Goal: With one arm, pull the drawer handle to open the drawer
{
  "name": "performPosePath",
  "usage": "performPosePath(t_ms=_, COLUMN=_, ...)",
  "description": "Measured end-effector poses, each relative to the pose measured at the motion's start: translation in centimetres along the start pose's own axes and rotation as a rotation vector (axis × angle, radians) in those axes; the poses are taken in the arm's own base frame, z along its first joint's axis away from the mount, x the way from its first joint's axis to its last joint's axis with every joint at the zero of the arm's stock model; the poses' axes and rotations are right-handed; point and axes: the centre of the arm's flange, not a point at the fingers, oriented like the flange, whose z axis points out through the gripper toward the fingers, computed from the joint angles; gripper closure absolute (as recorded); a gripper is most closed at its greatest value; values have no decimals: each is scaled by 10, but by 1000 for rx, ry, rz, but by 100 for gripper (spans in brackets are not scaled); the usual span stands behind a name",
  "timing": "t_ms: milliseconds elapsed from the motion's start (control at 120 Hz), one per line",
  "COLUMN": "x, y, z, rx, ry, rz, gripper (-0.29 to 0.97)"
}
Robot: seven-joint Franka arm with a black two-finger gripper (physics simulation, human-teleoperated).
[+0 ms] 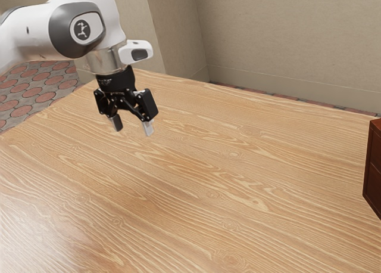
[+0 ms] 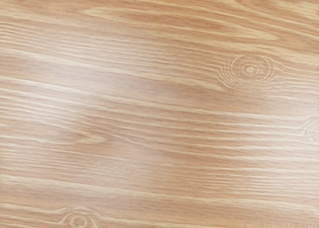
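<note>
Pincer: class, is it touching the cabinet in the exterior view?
No, the pincer hangs open over the table, far from the cabinet.

- A light-brown wooden counter lies under the camera, its grain running in long, nearly parallel streaks.
- A ringed knot sits in the grain, its oval rings clear.
- A second knot, cut off by the picture's edge, lies well apart from the first.
- A third knot, also cut off, lies near the first.
- A pale sheen crosses the grain between the first two knots.
</note>
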Motion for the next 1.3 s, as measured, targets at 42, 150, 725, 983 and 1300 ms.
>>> performPosePath(t_ms=42, x=0, y=1, z=0, rx=1, ry=0, rz=11, gripper=0)
performPosePath(t_ms=150, x=0, y=-1, z=0, rx=0, ry=2, rz=28, gripper=0)
performPosePath(t_ms=725, x=-41, y=30, z=-98, rx=-4, ry=115, rz=44, gripper=0)
performPosePath(t_ms=983, x=-54, y=67, z=-10, rx=-23, ry=-33, rz=-61, gripper=0)
performPosePath(t_ms=1300, x=-104, y=116, z=26, rx=-37, ry=-37, rz=-262, gripper=0)
